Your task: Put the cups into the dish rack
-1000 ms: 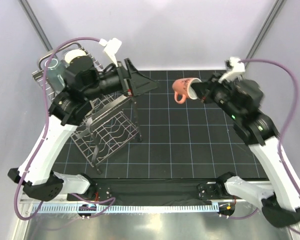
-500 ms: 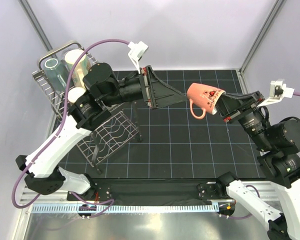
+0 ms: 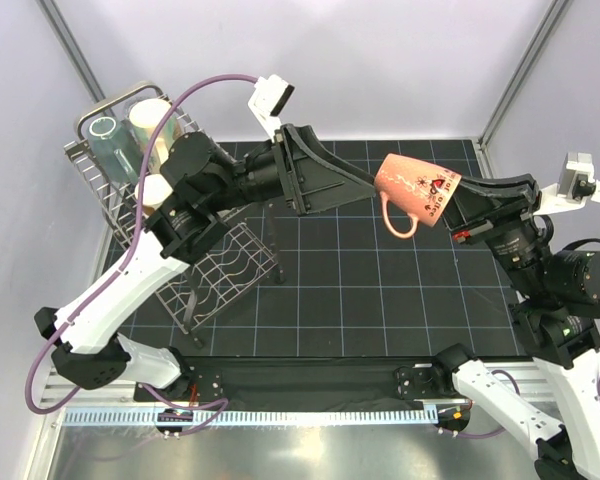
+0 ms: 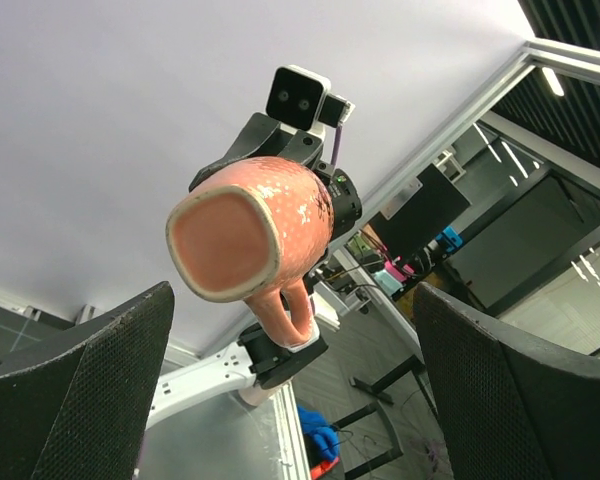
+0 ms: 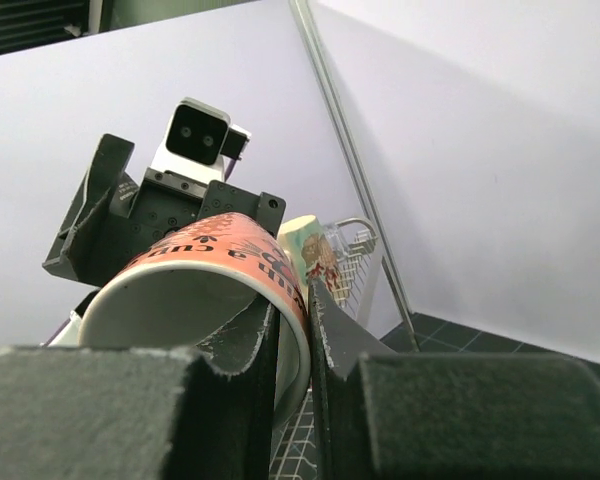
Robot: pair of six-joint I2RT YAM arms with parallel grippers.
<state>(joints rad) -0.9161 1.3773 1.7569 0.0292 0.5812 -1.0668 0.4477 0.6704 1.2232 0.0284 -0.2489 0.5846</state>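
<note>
My right gripper (image 3: 454, 205) is shut on the rim wall of the salmon-pink mug (image 3: 412, 187) and holds it high above the mat, on its side, handle down. In the right wrist view the fingers pinch the mug's wall (image 5: 292, 330). My left gripper (image 3: 366, 188) is open and empty, its tips just short of the mug's base; the mug (image 4: 248, 238) shows in its wrist view between the spread fingers (image 4: 80, 390). The dish rack (image 3: 212, 262) stands at the left and holds the grey-teal tumbler (image 3: 106, 136), the cream mug (image 3: 156, 122) and a small pale cup (image 3: 152, 189).
A black gridded mat (image 3: 380, 280) covers the table. Metal frame posts (image 3: 515, 75) stand at the back corners. The cream mug (image 5: 318, 252) and the rack's loop handle (image 5: 358, 232) show behind the held mug in the right wrist view.
The right arm has lifted the pink mug higher and a little to the right. The left gripper has swung right from the rack, open, up to the mug's base.
</note>
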